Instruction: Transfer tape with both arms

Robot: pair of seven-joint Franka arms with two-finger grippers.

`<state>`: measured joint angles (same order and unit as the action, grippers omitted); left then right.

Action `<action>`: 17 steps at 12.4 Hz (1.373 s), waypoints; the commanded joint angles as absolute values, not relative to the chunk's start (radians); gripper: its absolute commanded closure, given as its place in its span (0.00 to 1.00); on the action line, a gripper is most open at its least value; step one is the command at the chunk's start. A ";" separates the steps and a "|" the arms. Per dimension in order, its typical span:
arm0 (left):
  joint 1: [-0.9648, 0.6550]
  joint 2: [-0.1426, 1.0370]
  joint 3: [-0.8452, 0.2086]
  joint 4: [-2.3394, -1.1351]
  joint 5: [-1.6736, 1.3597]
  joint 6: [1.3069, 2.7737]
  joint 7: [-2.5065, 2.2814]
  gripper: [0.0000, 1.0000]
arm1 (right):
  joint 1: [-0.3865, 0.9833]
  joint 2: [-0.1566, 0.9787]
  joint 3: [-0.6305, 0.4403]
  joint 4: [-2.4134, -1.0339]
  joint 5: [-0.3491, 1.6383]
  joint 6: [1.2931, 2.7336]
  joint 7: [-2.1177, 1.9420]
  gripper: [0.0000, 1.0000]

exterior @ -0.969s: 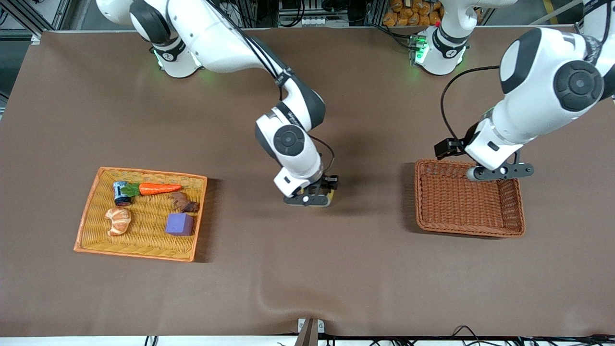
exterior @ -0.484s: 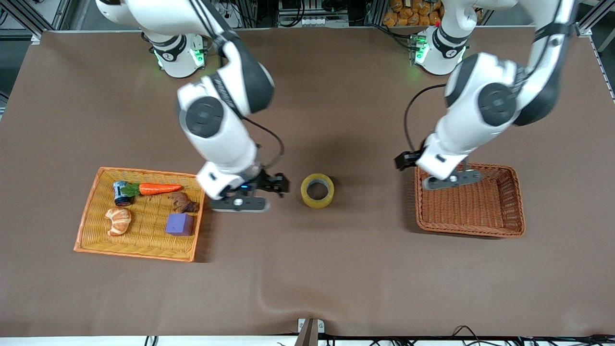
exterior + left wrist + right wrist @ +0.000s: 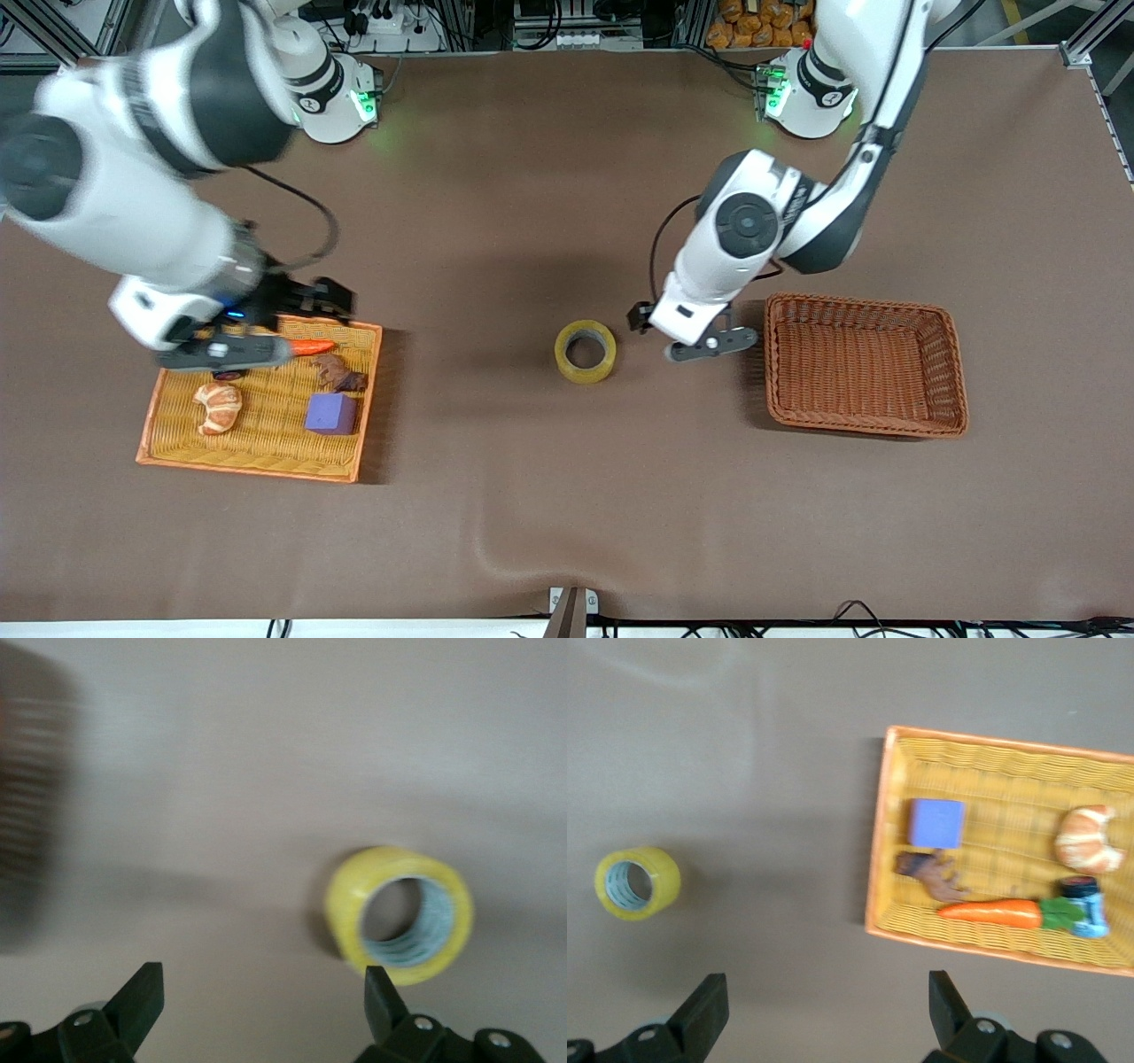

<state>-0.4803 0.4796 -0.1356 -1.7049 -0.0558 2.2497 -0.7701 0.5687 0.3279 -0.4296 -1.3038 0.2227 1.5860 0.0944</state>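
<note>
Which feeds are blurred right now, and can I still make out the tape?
Front view: the right arm is motion-smeared, the tape crisp on the table. Left wrist view: soft throughout, the brown basket smeared, tape ring still readable. Right wrist view: mildly soft, tape and orange tray clear.

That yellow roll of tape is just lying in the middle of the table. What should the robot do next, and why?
Probably the left gripper should slide sideways over the tape and lower around it. The roll lies flat on the table, held by nothing, between the yellow tray and the brown basket. The left gripper hangs open just beside it, while the right gripper is open over the tray.
</note>
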 commanded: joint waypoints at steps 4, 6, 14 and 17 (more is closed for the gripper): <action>-0.580 0.699 -0.115 -1.551 -0.020 2.421 -0.836 0.00 | 0.396 0.131 -0.400 -1.479 0.143 1.504 -0.052 0.00; -0.581 0.703 -0.107 -1.574 0.035 2.418 -0.836 0.07 | 0.274 0.085 -0.312 -1.512 0.100 1.496 -0.098 0.00; -0.591 0.770 -0.107 -1.583 0.087 2.413 -0.836 0.58 | 0.020 0.028 -0.161 -1.534 0.077 1.484 -0.106 0.00; -0.585 0.759 -0.109 -1.578 0.090 2.413 -0.824 1.00 | 0.012 0.023 -0.163 -1.560 0.055 1.558 -0.117 0.00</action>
